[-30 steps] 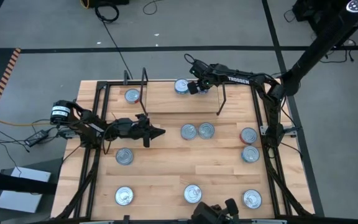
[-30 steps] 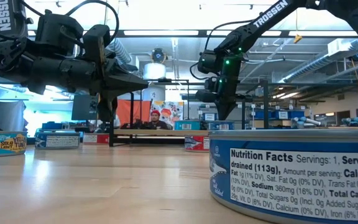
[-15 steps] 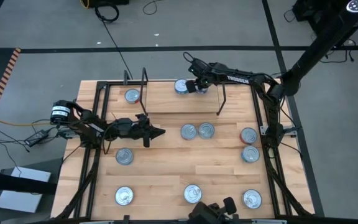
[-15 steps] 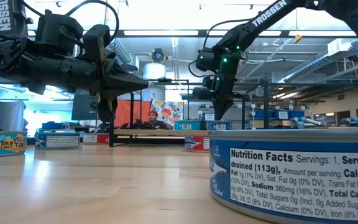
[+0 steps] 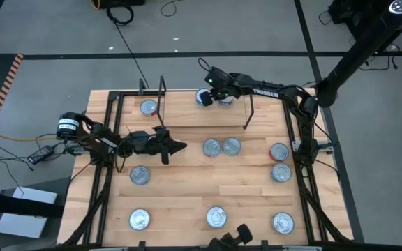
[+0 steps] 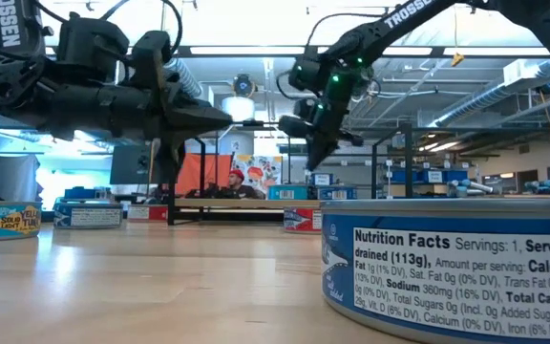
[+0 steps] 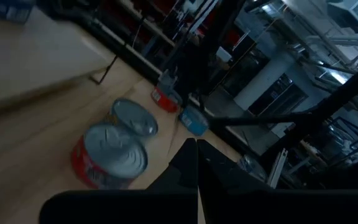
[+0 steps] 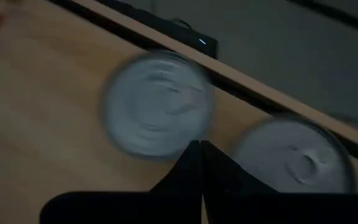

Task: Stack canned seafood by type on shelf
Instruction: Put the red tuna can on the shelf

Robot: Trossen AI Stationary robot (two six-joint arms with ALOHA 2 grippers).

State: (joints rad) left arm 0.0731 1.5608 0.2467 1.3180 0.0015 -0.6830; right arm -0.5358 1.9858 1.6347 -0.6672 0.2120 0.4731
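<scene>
The shelf [image 5: 187,115] is a light-wood board between two black wire frames at the table's far side. Two silver-lidded tins show on it, side by side [image 5: 202,97] [image 5: 225,100]. My right gripper [image 5: 211,90] hangs shut just above this pair and points steeply down; in its wrist view the two lids [image 8: 157,112] [image 8: 297,155] lie under its fingertips [image 8: 201,146]. My left gripper [image 5: 182,147] is shut and level over the table's left middle, pointing at two red tins [image 7: 114,155].
Loose tins lie on the tabletop: two at the middle [image 5: 211,147] [image 5: 231,146], two near the right edge [image 5: 278,151] [image 5: 280,172], one at the left [image 5: 139,175], one left of the shelf, three along the near edge [image 5: 139,219] [image 5: 216,217] [image 5: 283,222]. A person [image 6: 240,180] sits beyond the table.
My right gripper has risen from the shelf and gone toward the table's far left, staying shut and turning somewhat. The tin that it stood over now shows beside the other on the shelf.
</scene>
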